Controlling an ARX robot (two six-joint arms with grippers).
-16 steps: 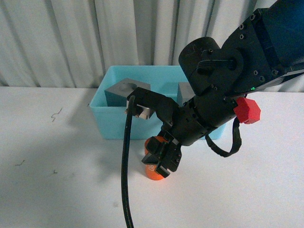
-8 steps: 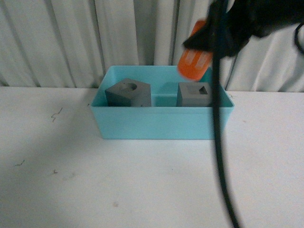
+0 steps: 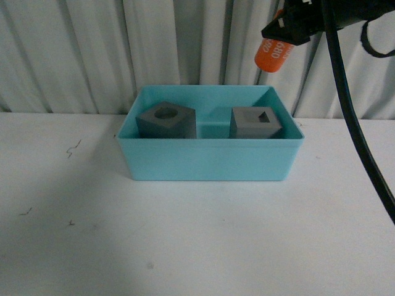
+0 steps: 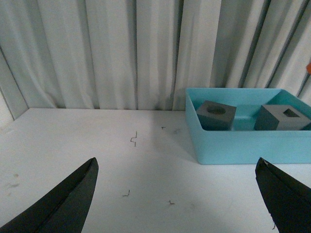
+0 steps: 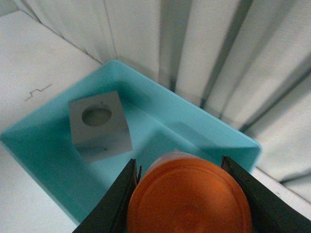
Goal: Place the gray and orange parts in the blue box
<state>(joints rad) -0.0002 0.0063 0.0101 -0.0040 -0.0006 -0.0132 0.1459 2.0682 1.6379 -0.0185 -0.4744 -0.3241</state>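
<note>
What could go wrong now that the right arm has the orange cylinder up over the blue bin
The orange cylinder hangs high above the blue bin in the right gripper; released from there, it could bounce out. It sits near the bin's back right corner, so it may strike the rim or the square-recess cube.

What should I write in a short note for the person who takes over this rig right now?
Right gripper: shut on the orange cylinder, held high above the far right part of the blue box.
Left gripper: open, holding nothing, over the table to the left of the box.
Done: the gray cube with the round recess sits in the left half of the box, and the gray cube with the square recess in the right half.
Left: lower the cylinder into the box, probably into the free space between the cubes, open the jaws, withdraw.
</note>
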